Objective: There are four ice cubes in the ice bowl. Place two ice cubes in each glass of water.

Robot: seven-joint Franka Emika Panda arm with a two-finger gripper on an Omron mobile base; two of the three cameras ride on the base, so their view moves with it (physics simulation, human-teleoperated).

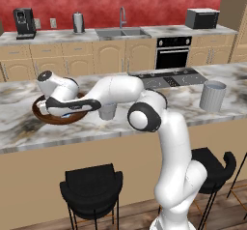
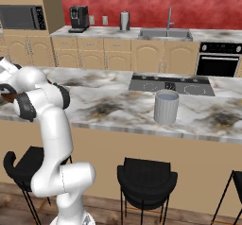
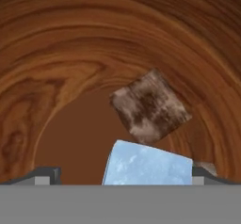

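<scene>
Ice cubes are seen in the hand view inside the ice bowl (image 3: 70,68): one pale blue cube (image 3: 148,164) lies low in that view between the two dark finger tips, and a second cube (image 3: 149,106), mottled brown-grey through its translucent body, rests tilted just beyond it on the bowl's wooden floor.

Ordered from largest to smallest, the marble island counter (image 1: 226,118) is found spanning both base views, with a black cooktop (image 1: 166,78) set into it. The white arm (image 1: 166,142) is bent leftward over the counter in the left base view, its hand lowered into the dark reddish-brown bowl (image 1: 41,114) near the counter's left end. The taller glass of water (image 1: 212,95) stands well apart to the right, beside the cooktop; it is also seen in the right base view (image 2: 166,106). The shorter glass (image 1: 108,110) stands just beside the bowl, partly hidden by the forearm.

The gripper (image 3: 122,176) is spread wide, its tips standing on either side of the blue cube. Nothing is clamped; whether the tips touch the cube cannot be told.
</scene>
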